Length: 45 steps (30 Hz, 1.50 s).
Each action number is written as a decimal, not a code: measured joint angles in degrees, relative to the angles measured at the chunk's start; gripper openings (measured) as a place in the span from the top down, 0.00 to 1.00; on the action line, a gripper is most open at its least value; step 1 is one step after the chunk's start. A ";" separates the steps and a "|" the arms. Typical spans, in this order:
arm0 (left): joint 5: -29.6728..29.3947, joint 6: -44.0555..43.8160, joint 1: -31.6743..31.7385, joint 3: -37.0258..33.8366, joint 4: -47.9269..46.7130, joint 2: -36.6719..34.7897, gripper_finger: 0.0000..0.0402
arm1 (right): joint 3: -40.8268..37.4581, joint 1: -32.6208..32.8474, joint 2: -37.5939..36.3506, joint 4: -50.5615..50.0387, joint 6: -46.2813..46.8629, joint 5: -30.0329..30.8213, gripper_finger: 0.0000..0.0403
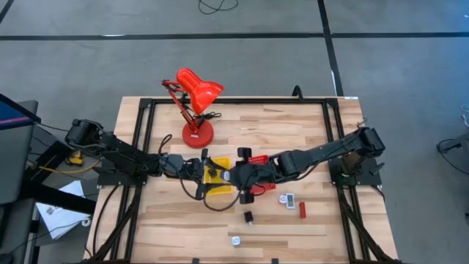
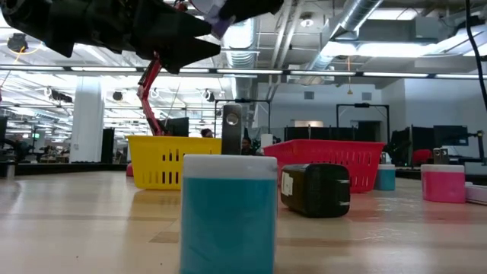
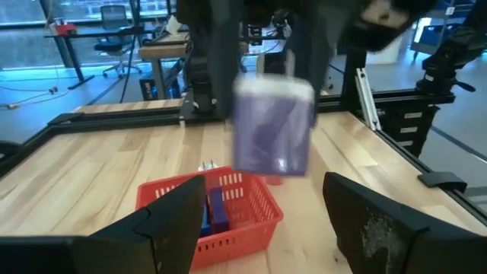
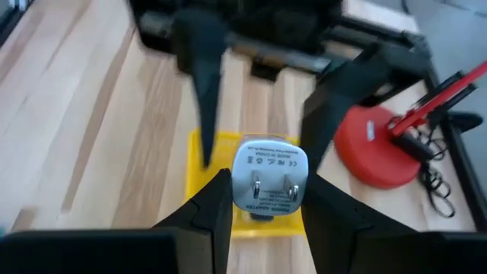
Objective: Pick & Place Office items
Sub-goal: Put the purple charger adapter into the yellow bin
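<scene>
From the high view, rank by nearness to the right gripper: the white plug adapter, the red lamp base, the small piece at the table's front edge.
1. White plug adapter, held in the right gripper.
2. Red lamp base, toward the back left.
3. Small piece, at the front edge.

In the high view the yellow tray (image 1: 218,181) is partly covered by both arms, so its contents cannot all be told. In the low view a teal block (image 2: 228,213) is cut off by the bottom edge. The white adapter (image 3: 272,125) appears blurred in the left wrist view.
</scene>
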 joint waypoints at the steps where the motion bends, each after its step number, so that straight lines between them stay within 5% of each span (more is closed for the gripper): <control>1: -0.01 -0.01 0.02 0.00 -0.04 0.00 0.35 | -0.71 0.16 -0.34 -0.31 0.03 -0.07 0.71; 23: -0.05 -0.36 0.09 0.04 2.07 -0.02 0.37 | -1.41 -1.69 1.12 2.16 5.38 -3.85 0.69; 41: -0.47 -0.16 0.07 0.02 0.60 0.00 0.70 | -1.46 -1.85 1.16 1.74 5.25 -4.05 0.69; 45: -0.47 -0.16 0.07 0.02 0.59 0.00 0.71 | -1.46 -1.84 1.16 1.71 5.25 -4.05 0.69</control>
